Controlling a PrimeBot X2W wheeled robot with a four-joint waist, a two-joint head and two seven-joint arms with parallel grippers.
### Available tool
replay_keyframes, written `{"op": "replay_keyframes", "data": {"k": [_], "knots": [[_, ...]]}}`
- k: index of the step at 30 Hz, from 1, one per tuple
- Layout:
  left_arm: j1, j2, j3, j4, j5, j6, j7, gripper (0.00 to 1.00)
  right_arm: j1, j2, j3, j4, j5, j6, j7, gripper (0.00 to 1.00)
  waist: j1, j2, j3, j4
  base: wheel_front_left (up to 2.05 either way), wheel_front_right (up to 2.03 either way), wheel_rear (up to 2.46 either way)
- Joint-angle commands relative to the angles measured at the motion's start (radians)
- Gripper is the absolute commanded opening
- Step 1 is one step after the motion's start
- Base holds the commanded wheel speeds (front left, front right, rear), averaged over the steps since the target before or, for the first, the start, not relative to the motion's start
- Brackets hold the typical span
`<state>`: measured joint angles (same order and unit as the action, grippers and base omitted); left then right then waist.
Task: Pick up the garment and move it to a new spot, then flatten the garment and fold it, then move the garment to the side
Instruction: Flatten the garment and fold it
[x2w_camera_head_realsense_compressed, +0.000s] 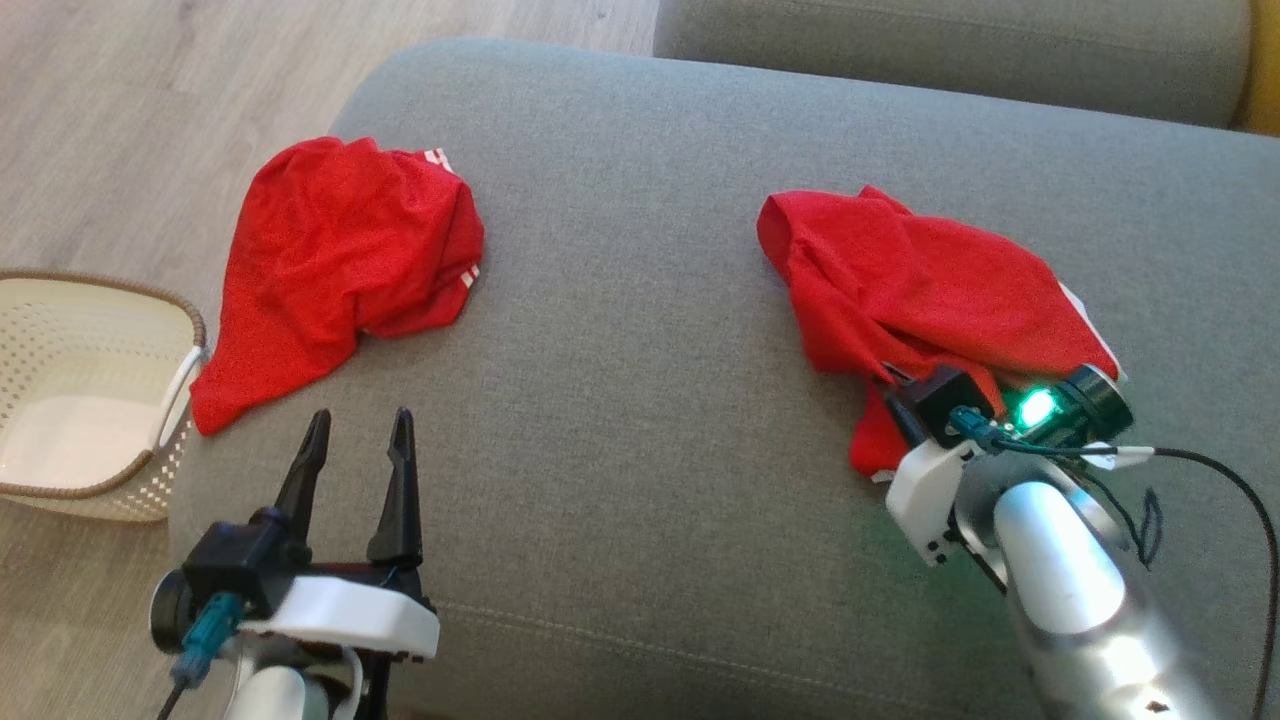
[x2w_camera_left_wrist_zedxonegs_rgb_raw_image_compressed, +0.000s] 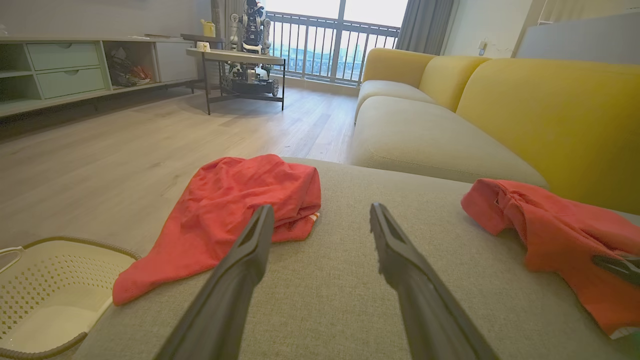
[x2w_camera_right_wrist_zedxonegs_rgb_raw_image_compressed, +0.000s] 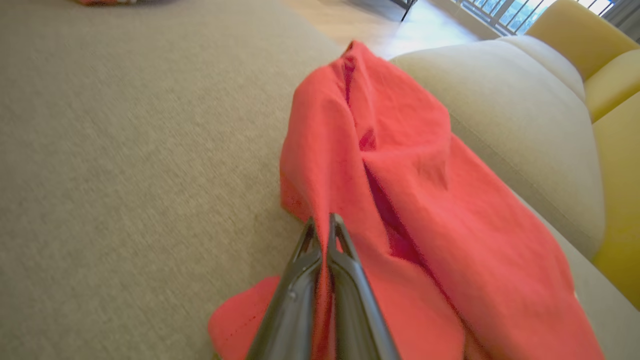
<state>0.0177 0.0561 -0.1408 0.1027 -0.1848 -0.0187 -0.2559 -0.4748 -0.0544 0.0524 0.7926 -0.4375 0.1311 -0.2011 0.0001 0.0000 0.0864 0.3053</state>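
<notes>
In the head view, the garment (x2w_camera_head_realsense_compressed: 930, 290) is seen crumpled at the right of the cushion (x2w_camera_head_realsense_compressed: 640, 450), its near edge met by the right gripper (x2w_camera_head_realsense_compressed: 890, 380). The left gripper (x2w_camera_head_realsense_compressed: 361, 415) is held aside, jaws apart. In the left wrist view, a second red garment (x2w_camera_left_wrist_zedxonegs_rgb_raw_image_compressed: 235, 200) lies untouched at the left (probably another turn's). In the right wrist view, the jaws are clamped on a fold, likely for lifting.
</notes>
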Motion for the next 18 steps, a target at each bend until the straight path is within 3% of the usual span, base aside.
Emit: {"op": "replay_keyframes", "data": {"k": [1, 5, 10, 14, 18], "knots": [[-0.045, -0.003, 0.037, -0.026, 0.009, -0.004, -0.006, 1.00, -0.049, 0.004, 0.037, -0.021, 0.017, 0.000, -0.021, 0.00, -0.0001, 0.0000, -0.005, 0.003, 0.00, 0.00, 0.00], [-0.039, -0.004, 0.040, -0.015, 0.011, -0.004, -0.006, 1.00, -0.070, 0.004, 0.168, -0.043, 0.186, 0.000, -0.049, 0.00, -0.0001, 0.0000, -0.028, 0.000, 0.00, 0.00, 0.00], [-0.024, -0.005, 0.042, -0.003, 0.016, -0.005, -0.006, 1.00, -0.106, 0.004, 0.346, -0.180, 0.520, 0.000, -0.059, 0.00, -0.0001, 0.0000, -0.073, -0.016, 0.00, 0.00, 0.00], [0.000, -0.006, 0.042, -0.006, 0.010, 0.002, -0.006, 1.00, -0.159, 0.004, 0.315, -0.301, 0.756, 0.000, -0.060, 0.00, -0.0001, 0.0000, -0.101, -0.042, 0.00, 0.00, 0.00], [0.007, -0.006, 0.043, -0.011, 0.004, 0.004, -0.006, 1.00, -0.175, 0.004, 0.229, -0.355, 0.866, 0.000, -0.060, 0.00, -0.0001, 0.0000, -0.097, -0.063, 0.00, 0.00, 0.00]]}}
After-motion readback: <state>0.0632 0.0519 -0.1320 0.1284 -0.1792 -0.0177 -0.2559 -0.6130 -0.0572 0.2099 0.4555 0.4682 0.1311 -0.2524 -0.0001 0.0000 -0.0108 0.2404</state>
